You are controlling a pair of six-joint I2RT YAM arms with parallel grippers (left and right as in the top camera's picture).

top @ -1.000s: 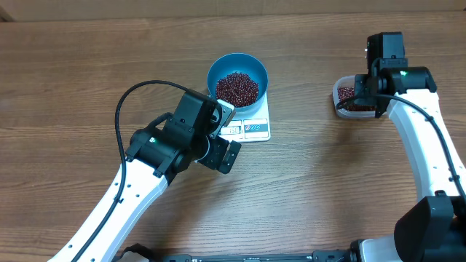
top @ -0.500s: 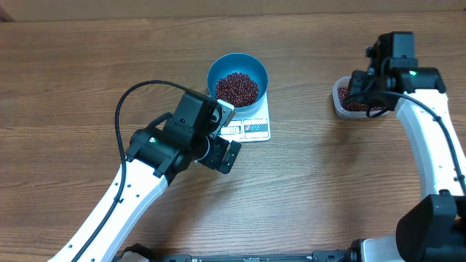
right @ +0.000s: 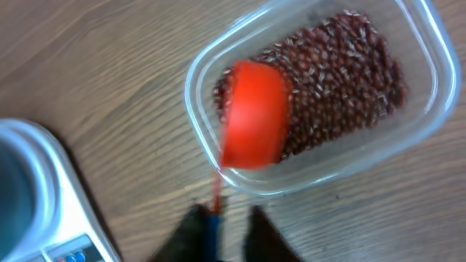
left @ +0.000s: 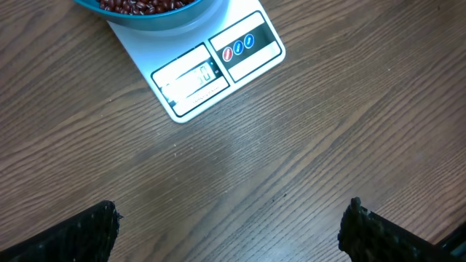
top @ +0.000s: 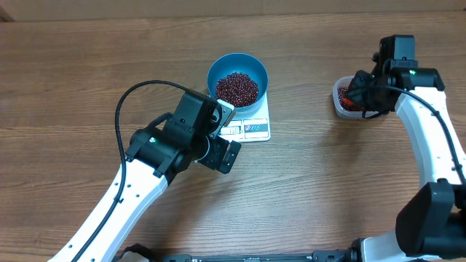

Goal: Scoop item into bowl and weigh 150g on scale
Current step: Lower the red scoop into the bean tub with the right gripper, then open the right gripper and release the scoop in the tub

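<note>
**A:** How far along may the task be judged to be?

**B:** Above the wooden table (top: 87, 58), the left gripper (left: 233, 233) is held wide open with nothing in it, over bare wood just in front of the scale (top: 253, 124). The blue bowl (top: 212, 76) is seated on that scale, and a good heap of red beans (top: 237, 89) is already lying in it (the display is too blurred to be read, so the target weight cannot be confirmed).

**A:** And the other side?

**B:** The right gripper (right: 229, 233) is poised at the clear tub (right: 335, 171), well apart from the scale, where more beans are kept. The red scoop (right: 251, 113) is laid among them. Its thin handle is seen between slightly parted jaws, but whether it is gripped cannot be told. Scooping is judged largely done, and only checking and trimming the weight would be left.
</note>
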